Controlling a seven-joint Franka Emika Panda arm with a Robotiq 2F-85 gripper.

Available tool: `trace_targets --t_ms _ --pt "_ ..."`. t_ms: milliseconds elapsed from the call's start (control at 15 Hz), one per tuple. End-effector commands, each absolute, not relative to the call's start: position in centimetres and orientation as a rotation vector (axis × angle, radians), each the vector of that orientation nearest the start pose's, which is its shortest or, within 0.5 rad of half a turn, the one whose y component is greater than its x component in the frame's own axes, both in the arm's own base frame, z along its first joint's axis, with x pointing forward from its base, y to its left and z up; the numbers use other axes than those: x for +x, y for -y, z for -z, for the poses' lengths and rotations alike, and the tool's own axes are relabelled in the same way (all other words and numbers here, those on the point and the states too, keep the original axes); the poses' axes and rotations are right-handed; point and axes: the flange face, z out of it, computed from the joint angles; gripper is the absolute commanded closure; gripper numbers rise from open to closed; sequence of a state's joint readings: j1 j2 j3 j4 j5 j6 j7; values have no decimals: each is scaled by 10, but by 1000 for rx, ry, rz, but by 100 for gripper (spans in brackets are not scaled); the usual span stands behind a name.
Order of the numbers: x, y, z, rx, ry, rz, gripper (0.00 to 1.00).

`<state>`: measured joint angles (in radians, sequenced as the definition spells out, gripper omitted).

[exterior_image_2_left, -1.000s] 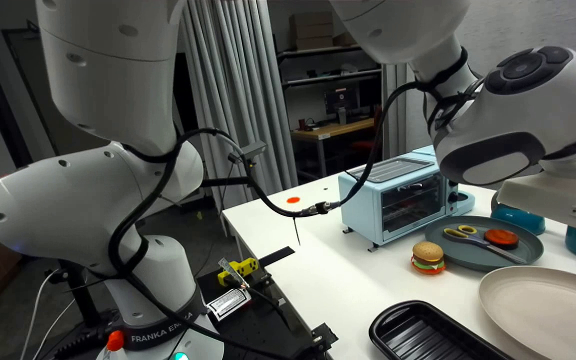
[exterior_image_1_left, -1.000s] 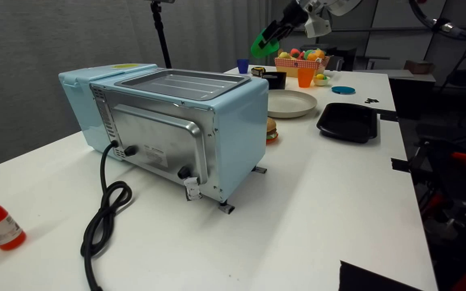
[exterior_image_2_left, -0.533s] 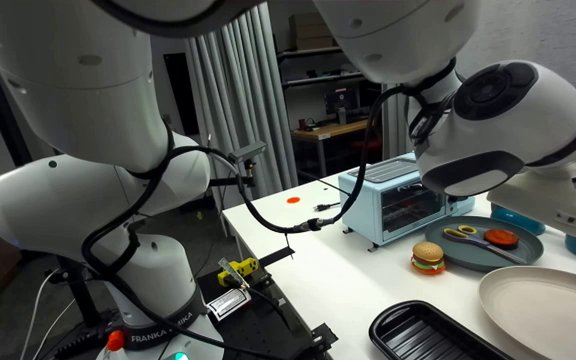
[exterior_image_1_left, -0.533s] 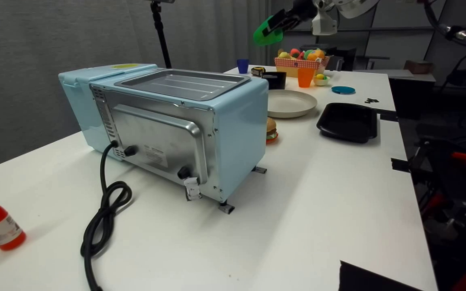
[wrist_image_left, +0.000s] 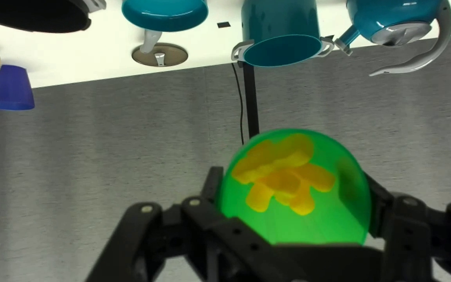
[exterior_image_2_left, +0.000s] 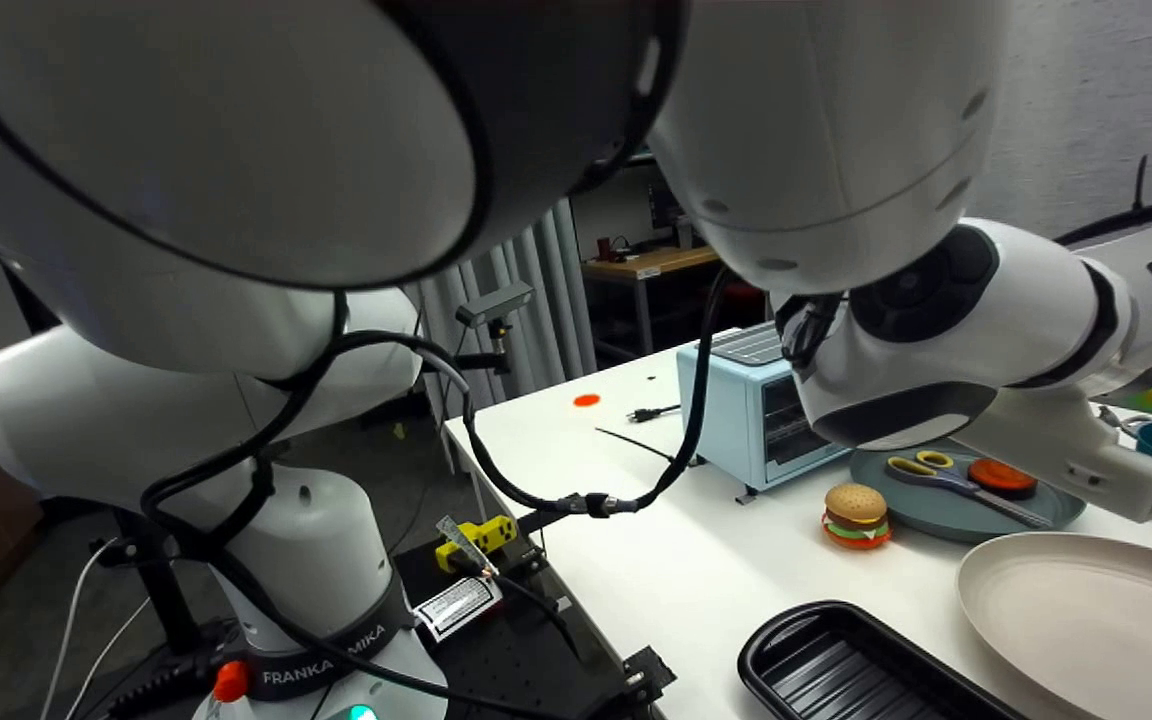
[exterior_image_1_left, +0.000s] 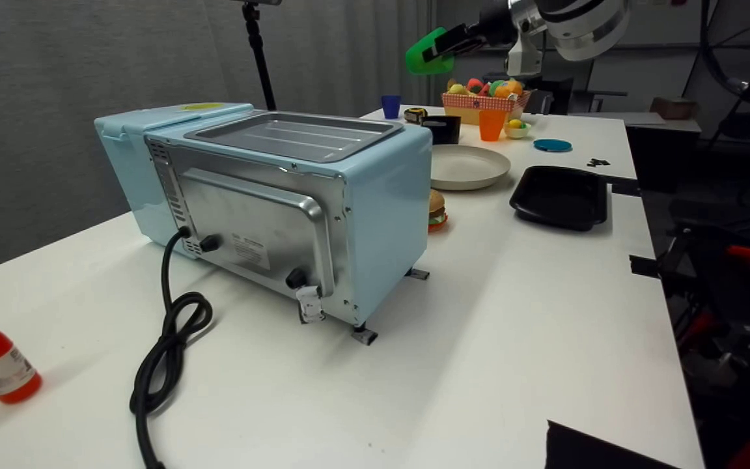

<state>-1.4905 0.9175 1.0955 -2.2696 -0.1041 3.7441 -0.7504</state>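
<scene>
A translucent green cup [wrist_image_left: 296, 227] with several yellow-orange pieces [wrist_image_left: 284, 180] inside fills the space between my jaws in the wrist view. My gripper [wrist_image_left: 294, 190] is shut on it, with black fingers [wrist_image_left: 213, 182] pressed to either side. An exterior view shows the green cup [exterior_image_1_left: 426, 55] held tilted in the air, above the far part of the table. There a blue cup [exterior_image_1_left: 390, 107] and a red-checked basket of toy fruit [exterior_image_1_left: 486, 103] stand below and behind it. A teal pot [wrist_image_left: 280, 23] hangs in the inverted wrist view, beyond the cup.
A light-blue toaster oven [exterior_image_1_left: 385, 221], a toy burger [exterior_image_2_left: 856, 517], a beige plate [exterior_image_2_left: 1086, 610] and a black tray [exterior_image_2_left: 856, 660] occupy the table. Scissors [exterior_image_2_left: 966, 488] and a red disc [exterior_image_2_left: 1002, 478] lie on a grey plate. An orange cup [exterior_image_1_left: 492, 125] stands near the basket.
The green cup has risen a little, and the arm behind it has shifted right in that exterior view. In an exterior view, the wrist has swung left and down. The grip has stayed the same.
</scene>
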Motion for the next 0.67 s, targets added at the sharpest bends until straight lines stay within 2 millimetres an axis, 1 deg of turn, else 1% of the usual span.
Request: trace_targets --t_ms 0,200,267,400,600 --pt "503 270 -261 -2528 -176 1872 47" --pt "501 270 -251 -2490 -133 1904 47" --pt "502 271 -250 -2462 -121 1941 47" --pt "499 276 -245 -2417 -124 1992 47" --pt "499 284 -240 -2368 -167 2063 47"
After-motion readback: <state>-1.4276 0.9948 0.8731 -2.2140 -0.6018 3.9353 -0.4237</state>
